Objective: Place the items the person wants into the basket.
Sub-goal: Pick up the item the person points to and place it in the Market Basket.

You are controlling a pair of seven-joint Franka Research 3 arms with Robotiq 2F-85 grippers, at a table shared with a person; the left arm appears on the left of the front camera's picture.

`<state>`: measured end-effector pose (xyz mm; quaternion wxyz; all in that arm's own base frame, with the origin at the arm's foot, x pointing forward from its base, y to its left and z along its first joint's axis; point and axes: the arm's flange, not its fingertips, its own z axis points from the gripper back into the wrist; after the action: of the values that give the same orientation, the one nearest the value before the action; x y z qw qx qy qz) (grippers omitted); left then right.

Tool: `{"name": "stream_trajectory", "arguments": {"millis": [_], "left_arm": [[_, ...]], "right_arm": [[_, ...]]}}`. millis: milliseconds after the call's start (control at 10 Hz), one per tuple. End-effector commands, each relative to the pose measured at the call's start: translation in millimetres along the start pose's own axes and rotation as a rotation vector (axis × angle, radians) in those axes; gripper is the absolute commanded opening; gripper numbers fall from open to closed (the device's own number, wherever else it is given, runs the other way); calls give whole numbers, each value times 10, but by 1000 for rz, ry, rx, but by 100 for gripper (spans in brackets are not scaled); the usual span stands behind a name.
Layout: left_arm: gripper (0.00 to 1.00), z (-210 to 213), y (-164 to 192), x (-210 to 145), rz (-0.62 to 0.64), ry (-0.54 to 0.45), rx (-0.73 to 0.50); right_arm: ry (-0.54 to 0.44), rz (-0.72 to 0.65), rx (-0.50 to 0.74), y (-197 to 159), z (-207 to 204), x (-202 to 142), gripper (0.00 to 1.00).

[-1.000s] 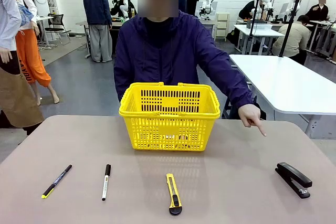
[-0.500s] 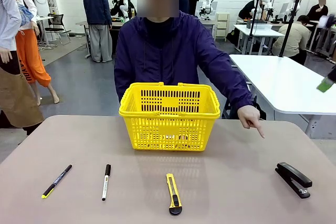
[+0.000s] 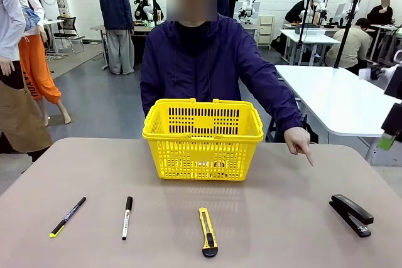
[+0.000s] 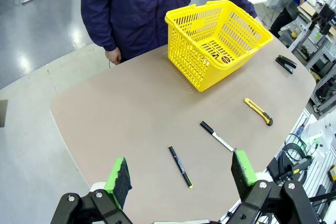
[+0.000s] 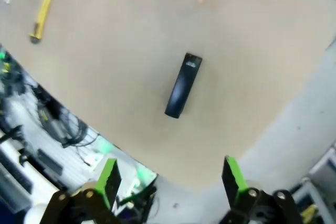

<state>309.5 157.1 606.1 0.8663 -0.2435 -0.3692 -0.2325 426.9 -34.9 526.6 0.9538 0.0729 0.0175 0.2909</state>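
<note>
The yellow basket (image 3: pixel 202 139) stands mid-table before the person, whose hand (image 3: pixel 300 142) points down toward the black stapler (image 3: pixel 352 214) at the right. A small round dark thing (image 4: pixel 227 59) lies on the basket's floor. The white marker with black cap (image 3: pixel 127 216) lies front left. My right gripper (image 5: pixel 170 177) hangs open high above the stapler (image 5: pixel 183 85); one of its green pads (image 3: pixel 387 140) shows at the front view's right edge. My left gripper (image 4: pixel 181 171) is open, high over the table's left end, holding nothing.
A yellow utility knife (image 3: pixel 207 232) lies front centre and a black pen with a yellow tip (image 3: pixel 68 216) at front left. The table's edge runs close to the right of the stapler. Cables and equipment (image 5: pixel 47 129) sit below that edge.
My right gripper has come into the front view at the right edge and moved downward. The person's hand keeps pointing at the stapler. Nothing on the table has moved.
</note>
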Motion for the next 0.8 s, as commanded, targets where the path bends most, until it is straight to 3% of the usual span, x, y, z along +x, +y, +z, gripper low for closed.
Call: {"name": "stream_trajectory", "arguments": {"millis": [0, 400, 600, 700], "left_arm": [[100, 9, 15, -7, -12, -16, -15], [100, 9, 15, -7, -12, -16, -15], [100, 9, 15, -7, -12, -16, -15], [100, 9, 15, -7, -12, -16, -15]], "right_arm": [[-31, -144, 9, -176, -232, 235, 100], [-16, -256, -142, -359, -702, 560, 100], [-60, -206, -76, -346, -636, 581, 100], [-108, -101, 73, -296, -455, 514, 100]]}}
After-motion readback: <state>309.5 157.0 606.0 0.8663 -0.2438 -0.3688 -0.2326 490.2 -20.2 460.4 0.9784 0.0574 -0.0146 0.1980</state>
